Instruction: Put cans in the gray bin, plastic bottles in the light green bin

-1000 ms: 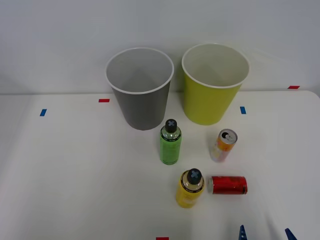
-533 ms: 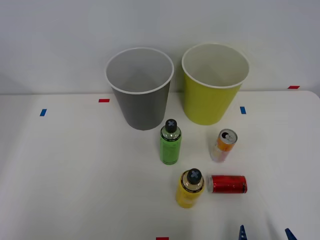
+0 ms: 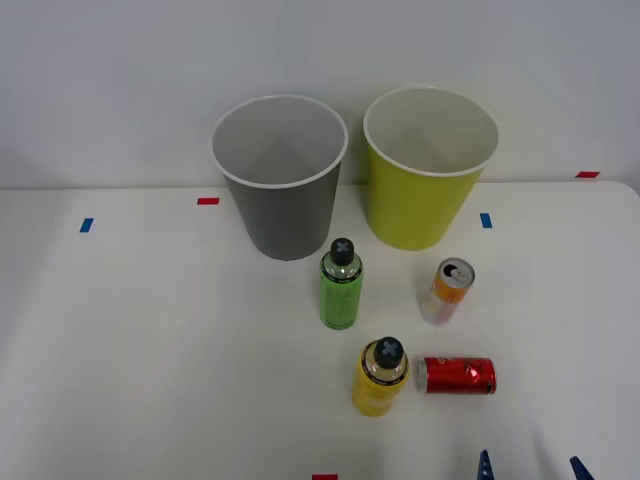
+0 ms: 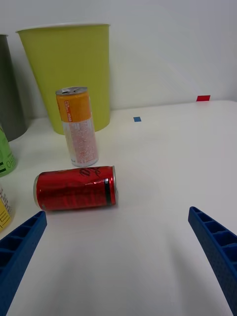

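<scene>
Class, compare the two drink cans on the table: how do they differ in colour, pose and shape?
The red can lies on its side; the orange-and-white can stands upright. The red one is a single shiny colour; the other is orange above and white below. The orange-and-white can looks slimmer. Both have silver tops and rest on the white table.

Red can lies toppled beside upright yellow bottle.

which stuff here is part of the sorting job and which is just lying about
Part of the job:
red can
orange-and-white can
green bottle
yellow bottle
gray bin
light green bin

Just lying about:
red and blue tape marks on the table
</scene>
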Controlling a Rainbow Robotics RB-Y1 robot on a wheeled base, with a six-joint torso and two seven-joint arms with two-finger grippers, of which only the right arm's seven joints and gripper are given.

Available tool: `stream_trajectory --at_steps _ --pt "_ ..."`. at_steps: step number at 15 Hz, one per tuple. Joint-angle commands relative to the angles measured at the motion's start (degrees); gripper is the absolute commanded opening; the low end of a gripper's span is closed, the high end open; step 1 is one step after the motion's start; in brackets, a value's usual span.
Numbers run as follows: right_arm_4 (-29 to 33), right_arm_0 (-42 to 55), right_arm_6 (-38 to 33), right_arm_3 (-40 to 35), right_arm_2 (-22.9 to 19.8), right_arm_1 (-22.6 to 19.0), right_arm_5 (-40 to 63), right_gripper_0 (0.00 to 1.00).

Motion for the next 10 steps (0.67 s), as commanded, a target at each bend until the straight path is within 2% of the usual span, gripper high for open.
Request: stream_trajectory --at_steps 1,10 --pt "0.0 0.0 0.0 0.0 0.0 0.0 0.0 1.0" --pt "0.0 0.0 0.0 0.0 0.0 0.0 0.0 1.0"
